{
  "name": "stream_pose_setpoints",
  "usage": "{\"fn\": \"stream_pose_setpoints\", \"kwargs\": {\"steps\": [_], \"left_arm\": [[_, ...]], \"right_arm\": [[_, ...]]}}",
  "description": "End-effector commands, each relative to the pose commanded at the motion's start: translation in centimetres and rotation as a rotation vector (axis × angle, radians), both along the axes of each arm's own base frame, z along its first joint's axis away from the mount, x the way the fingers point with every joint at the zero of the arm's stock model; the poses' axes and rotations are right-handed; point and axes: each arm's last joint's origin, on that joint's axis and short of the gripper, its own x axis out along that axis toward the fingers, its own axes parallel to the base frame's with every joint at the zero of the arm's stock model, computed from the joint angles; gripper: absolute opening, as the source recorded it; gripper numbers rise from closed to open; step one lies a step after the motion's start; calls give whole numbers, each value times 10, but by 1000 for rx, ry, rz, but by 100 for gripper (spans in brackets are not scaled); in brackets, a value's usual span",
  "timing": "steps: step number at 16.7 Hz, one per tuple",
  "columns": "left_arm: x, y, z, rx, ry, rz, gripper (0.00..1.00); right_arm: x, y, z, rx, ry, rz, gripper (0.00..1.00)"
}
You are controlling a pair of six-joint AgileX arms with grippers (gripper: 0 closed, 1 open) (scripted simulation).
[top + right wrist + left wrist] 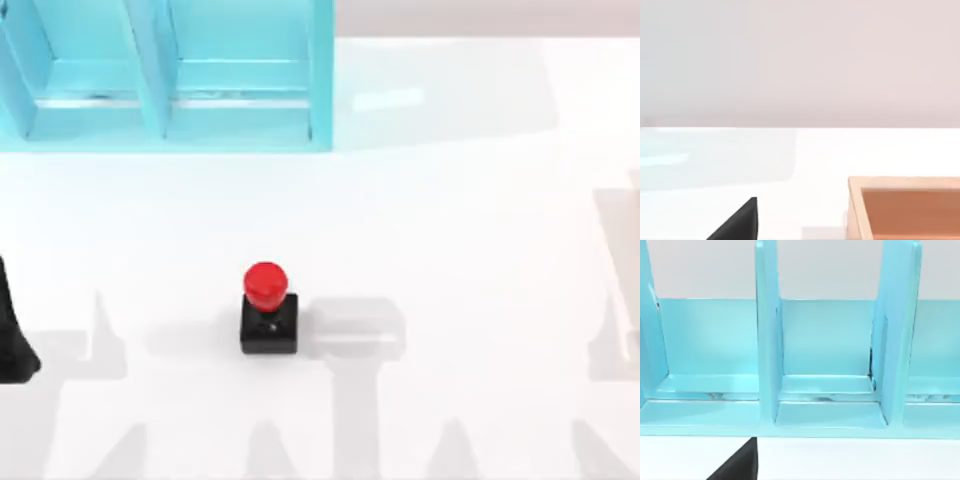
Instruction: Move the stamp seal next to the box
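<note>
Left tool (14, 345) sits parked at the table's (460, 220) left edge, touching nothing, and I can't tell how far open it is. The stamp seal (268, 312) stands upright mid-table, well apart from it. A light-blue shelf rack (170, 80) sits at the back left, and an orange-brown box (905, 207) shows up in the right wrist view.

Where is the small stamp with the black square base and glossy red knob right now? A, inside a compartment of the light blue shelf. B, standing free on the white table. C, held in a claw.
B: the black-based, red-knobbed stamp seal stands alone on the white table, apart from the light blue divided shelf.
</note>
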Motion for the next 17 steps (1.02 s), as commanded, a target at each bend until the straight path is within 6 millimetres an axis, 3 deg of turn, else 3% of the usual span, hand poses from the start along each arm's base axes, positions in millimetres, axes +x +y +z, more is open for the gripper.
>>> {"fn": "stream_pose_setpoints", "kwargs": {"steps": [4, 8, 13, 17], "left_arm": [[0, 0, 0, 0, 0, 0, 100], [0, 0, 0, 0, 0, 0, 100], [0, 0, 0, 0, 0, 0, 100], [0, 0, 0, 0, 0, 0, 100]], "right_arm": [[0, 1, 5, 8, 14, 8, 100], [2, 9, 44, 59, 88, 55, 100], [21, 31, 142, 151, 222, 139, 100], [59, 68, 228, 217, 363, 207, 100]]}}
